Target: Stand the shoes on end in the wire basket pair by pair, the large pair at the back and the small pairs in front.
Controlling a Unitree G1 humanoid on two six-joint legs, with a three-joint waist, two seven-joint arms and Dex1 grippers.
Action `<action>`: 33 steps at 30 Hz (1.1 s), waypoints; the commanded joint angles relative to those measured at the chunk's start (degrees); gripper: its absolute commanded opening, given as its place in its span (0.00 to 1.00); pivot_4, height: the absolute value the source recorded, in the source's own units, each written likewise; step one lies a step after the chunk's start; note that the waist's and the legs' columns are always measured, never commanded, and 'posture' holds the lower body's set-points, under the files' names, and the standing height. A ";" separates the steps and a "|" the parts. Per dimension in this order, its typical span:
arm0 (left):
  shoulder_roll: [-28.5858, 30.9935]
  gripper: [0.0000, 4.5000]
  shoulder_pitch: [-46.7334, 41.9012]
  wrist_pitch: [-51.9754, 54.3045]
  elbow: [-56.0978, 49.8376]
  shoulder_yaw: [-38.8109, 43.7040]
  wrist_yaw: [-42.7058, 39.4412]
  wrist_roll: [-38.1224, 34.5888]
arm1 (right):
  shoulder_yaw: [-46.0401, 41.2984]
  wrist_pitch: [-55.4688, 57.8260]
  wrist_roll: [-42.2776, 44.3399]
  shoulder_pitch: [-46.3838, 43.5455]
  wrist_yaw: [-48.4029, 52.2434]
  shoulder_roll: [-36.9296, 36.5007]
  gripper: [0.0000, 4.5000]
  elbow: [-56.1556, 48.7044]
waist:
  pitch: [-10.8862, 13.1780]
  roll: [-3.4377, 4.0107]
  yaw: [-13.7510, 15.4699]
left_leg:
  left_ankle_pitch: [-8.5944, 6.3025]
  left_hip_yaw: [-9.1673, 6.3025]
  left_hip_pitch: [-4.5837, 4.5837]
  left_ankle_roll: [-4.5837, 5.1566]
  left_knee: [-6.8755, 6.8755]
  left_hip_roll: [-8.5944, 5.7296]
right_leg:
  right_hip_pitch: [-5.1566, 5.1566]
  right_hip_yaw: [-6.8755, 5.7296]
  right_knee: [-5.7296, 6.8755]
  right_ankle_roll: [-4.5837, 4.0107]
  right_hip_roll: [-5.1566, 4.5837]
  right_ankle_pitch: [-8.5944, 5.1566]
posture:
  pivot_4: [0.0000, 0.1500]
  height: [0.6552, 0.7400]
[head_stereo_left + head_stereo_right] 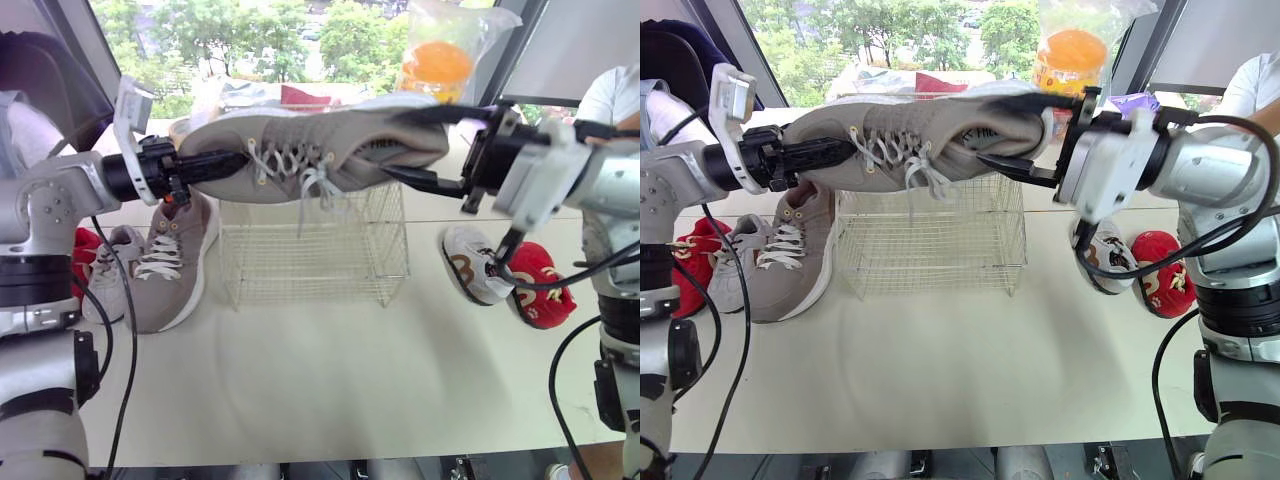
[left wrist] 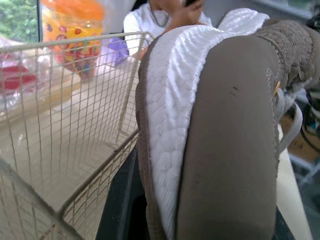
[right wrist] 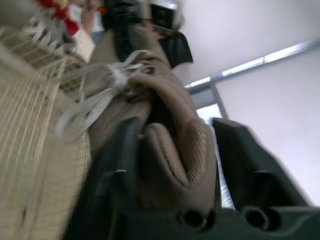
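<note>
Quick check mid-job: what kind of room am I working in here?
Likely an office or lab by a window: pale worktable, trees behind the glass, a person in white nearby.

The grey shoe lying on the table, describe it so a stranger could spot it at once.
Find the wire basket on the table. Just left of it lies the large grey shoe, white-laced, sole down. Its twin hangs in the air above; the little shoe beside it is smaller.

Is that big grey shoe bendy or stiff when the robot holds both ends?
Probably fairly stiff: the big grey shoe spans level between the left hand at its toe and the right hand at its heel, without sagging. Its thick white sole likely helps. The loose laces dangle, so they may snag on the wire basket below.
</note>
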 commanded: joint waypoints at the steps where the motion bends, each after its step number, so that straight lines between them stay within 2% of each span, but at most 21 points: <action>1: -1.85 0.15 -0.02 3.59 -3.77 7.57 5.92 -6.22 | -5.76 19.80 13.81 -1.56 -3.50 -2.67 0.99 -4.83 | 0.00 0.00 -0.01 | 0.00 -0.01 0.00 0.00 0.00 0.00 | 0.01 -0.01 0.00 0.00 -0.01 0.00 | 1.00 1.00; 3: -3.67 0.15 0.65 5.14 -5.13 10.36 9.95 -8.39 | -9.02 29.53 21.98 -1.67 -6.31 -3.00 0.99 -5.24 | 0.00 -0.01 0.00 | 0.00 -0.01 0.00 0.00 0.00 0.01 | 0.01 -0.01 0.00 0.00 -0.02 0.00 | 1.00 1.00; 6: -7.65 0.15 1.60 6.80 -8.29 15.52 17.38 -13.08 | -16.67 43.85 39.96 0.92 -12.89 -2.20 0.99 -2.55 | -0.01 -0.01 0.12 | 0.00 -0.04 0.00 0.00 0.00 0.01 | 0.04 -0.02 -0.01 -0.01 -0.04 0.01 | 1.00 1.00; 8: -10.12 0.15 1.98 7.52 -10.62 17.68 21.83 -15.95 | -20.38 48.70 48.67 3.73 -17.77 0.09 0.99 -0.73 | -0.02 -0.11 0.13 | 0.00 -0.11 0.03 0.00 0.00 0.03 | 0.13 -0.07 -0.04 -0.01 -0.07 0.02 | 1.00 1.00; 11: -12.78 0.15 2.34 8.06 -13.29 18.82 26.54 -19.56 | -20.92 50.73 54.86 7.20 -21.62 4.93 0.99 -1.07 | -0.02 -0.12 0.09 | 0.00 -0.12 0.07 0.01 0.02 0.01 | 0.19 -0.08 -0.05 -0.01 -0.10 0.02 | 1.00 1.00; 16: -16.33 0.15 3.04 8.98 -16.43 18.71 33.14 -25.57 | -15.20 47.85 53.43 4.16 -26.67 17.36 0.99 0.29 | 0.00 -0.07 -0.40 | 0.00 -0.11 0.15 0.01 0.01 0.00 | 0.16 0.01 0.04 -0.01 -0.04 0.03 | 1.00 1.00; 20: -18.34 0.15 3.98 8.97 -17.85 17.67 37.42 -29.11 | -11.80 43.62 48.31 -1.22 -26.74 24.69 0.99 4.67 | 0.00 -0.05 -0.22 | 0.00 -0.08 0.14 0.00 0.01 0.01 | 0.12 0.01 0.09 -0.01 0.01 0.03 | 1.00 1.00; 27: -19.14 0.15 6.48 8.38 -19.57 16.56 42.60 -34.90 | -11.50 41.66 46.87 -5.21 -26.61 29.10 0.99 6.83 | 0.00 -0.06 0.01 | 0.01 -0.10 0.02 -0.02 0.02 -0.06 | 0.12 0.00 0.00 0.03 -0.06 0.05 | 1.00 1.00; 33: -18.84 0.15 8.99 7.47 -20.32 15.27 46.05 -39.32 | -13.70 41.96 49.04 -7.85 -26.93 30.71 0.99 9.66 | 0.00 -0.06 -0.09 | 0.01 -0.13 0.05 -0.02 0.01 -0.05 | 0.12 -0.02 0.04 0.03 -0.02 0.06 | 1.00 1.00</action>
